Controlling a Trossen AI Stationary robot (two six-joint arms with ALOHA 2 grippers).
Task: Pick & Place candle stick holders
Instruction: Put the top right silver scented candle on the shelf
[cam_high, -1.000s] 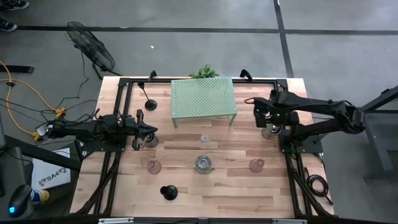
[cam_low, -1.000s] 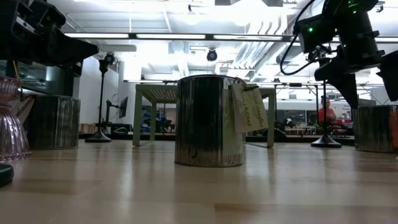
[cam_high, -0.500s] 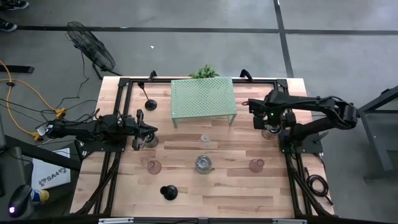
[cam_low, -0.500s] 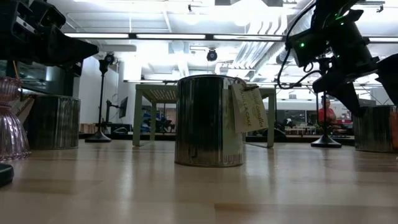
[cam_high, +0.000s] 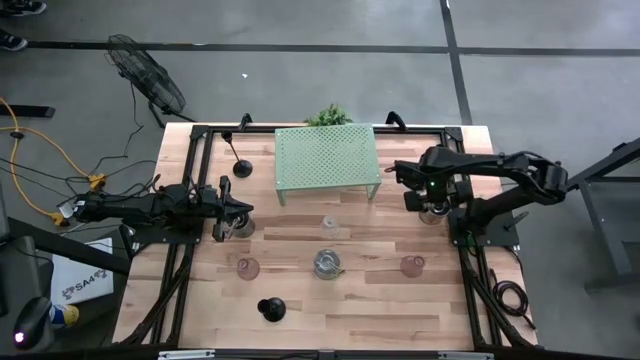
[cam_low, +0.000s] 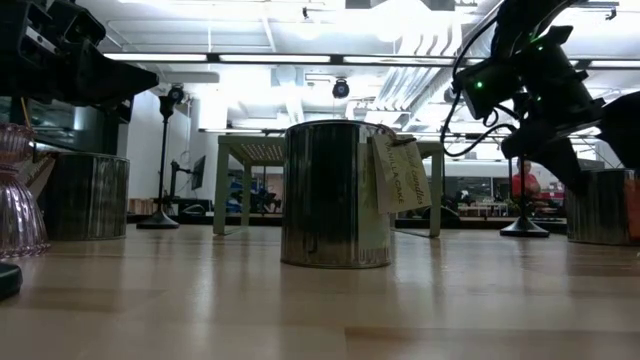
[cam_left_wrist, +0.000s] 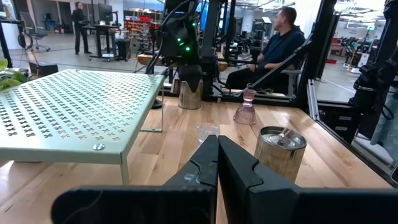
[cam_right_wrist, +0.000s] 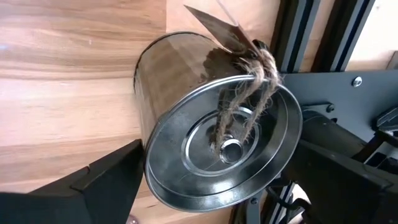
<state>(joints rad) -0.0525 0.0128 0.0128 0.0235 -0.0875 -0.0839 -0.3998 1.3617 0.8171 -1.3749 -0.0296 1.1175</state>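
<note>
Target of the current step appears to be the silver cup (cam_right_wrist: 214, 134) at the right edge of the table (cam_high: 350, 310), just beside the black frame rail. Shiny metal cylinder, open top, small socket in the centre of its floor, twine looped over the rim with a card tag on it; stands upright on the wood.

Right gripper (cam_right_wrist: 205, 186) hangs directly over this cup, fingers spread to either side of it, not touching, nothing held. Judgement: approach phase of a pick, grasp not yet made. Next move calls for a straight descent so the fingers bracket the wall, then a close. Twine and tag could snag a finger; smooth metal may slip.

Other holders:
- second silver cup (cam_high: 326, 263), tagged, centre near side
- pink glass holders (cam_high: 247, 267) and (cam_high: 411, 266), left and right of it
- clear glass holder (cam_high: 329, 227), just near of the pale green rack (cam_high: 327, 160)
- black holders (cam_high: 271, 309) at the near side and (cam_high: 240, 166) at far left.

Left gripper (cam_left_wrist: 217, 163) waits at the left side, fingers pressed together, empty. Person seated beyond the table's far right.
</note>
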